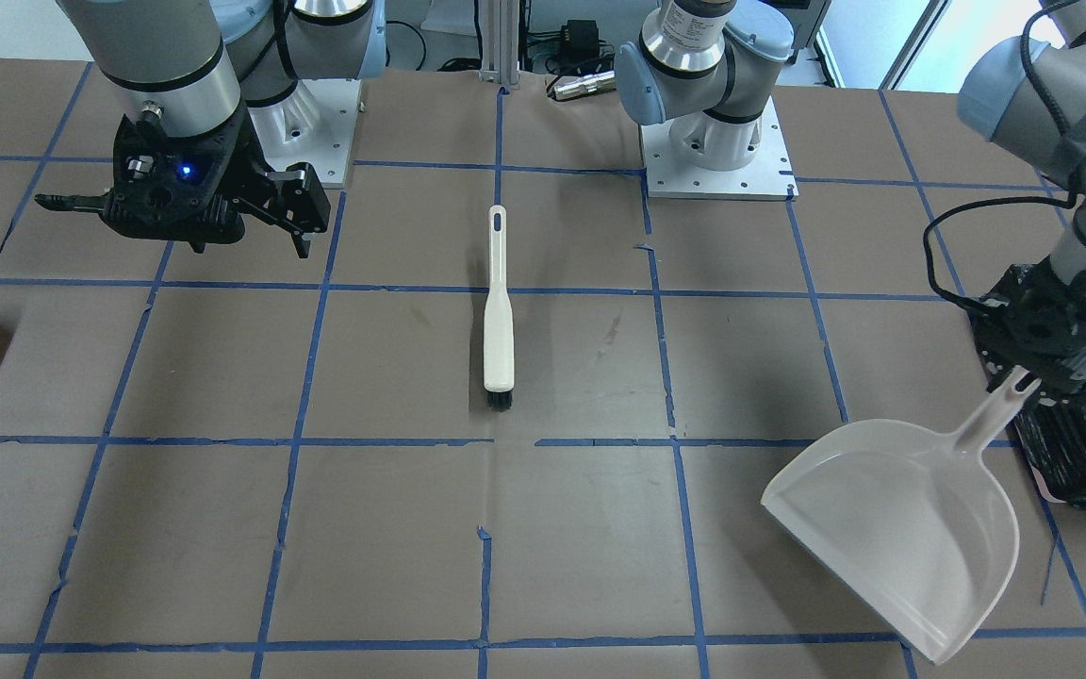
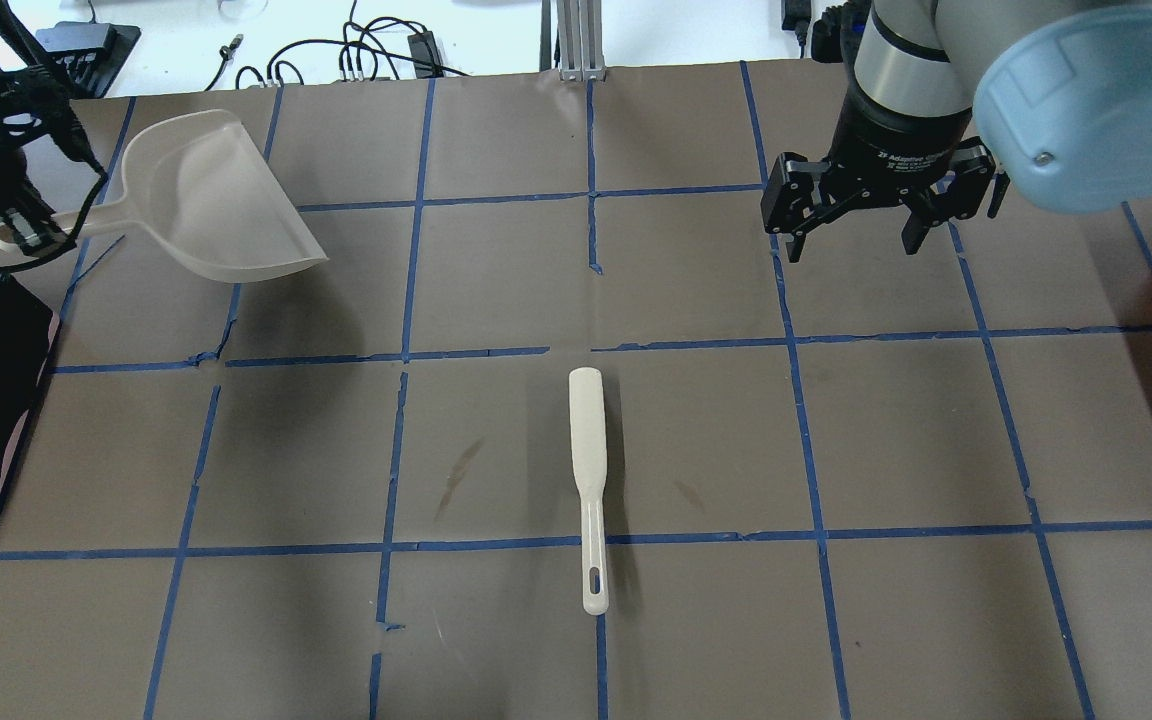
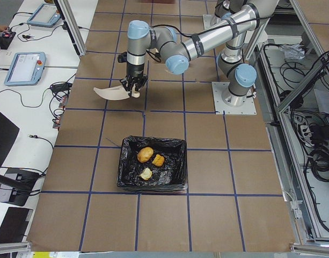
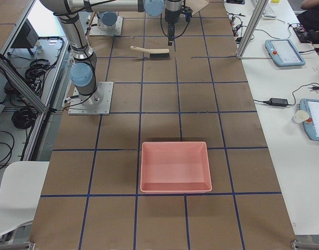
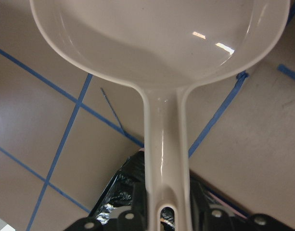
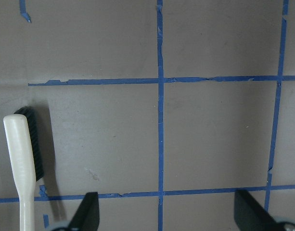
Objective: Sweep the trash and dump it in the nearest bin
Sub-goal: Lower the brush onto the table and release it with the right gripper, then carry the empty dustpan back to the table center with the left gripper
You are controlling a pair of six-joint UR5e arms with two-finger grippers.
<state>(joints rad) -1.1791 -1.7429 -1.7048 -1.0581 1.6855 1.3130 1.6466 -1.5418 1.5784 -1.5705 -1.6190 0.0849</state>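
1. The bin [image 3: 152,140] is seen at the table's left end, lined with a crinkly black bag. All 3 scraps of trash lie inside it: a tan lump [image 3: 145,155], an orange chunk [image 3: 158,160] touching it, and a pale piece [image 3: 146,173] just beside them. They are judged light and crumbly, better swept than pinched.
2. The dustpan [image 2: 206,200] is held tilted near the bin, apparently clear of the table, and nothing is seen in it. It is judged light, stiff and smooth, so it may pivot in a grip. Its narrow handle is the place to hold it.
3. The left gripper [image 5: 164,209] is pinched on the end of that handle, 1 finger on either side.
4. The brush [image 2: 588,470] lies flat at mid-table, with the bristles away from the robot and nothing touching it. It is judged light and rigid. The thin handle is best taken near its middle, across the width.
5. The right gripper [image 2: 854,245] hangs above the table with its fingers spread and nothing between them, well apart from the brush.
6. A pink tray [image 4: 174,145] sits at the right end.
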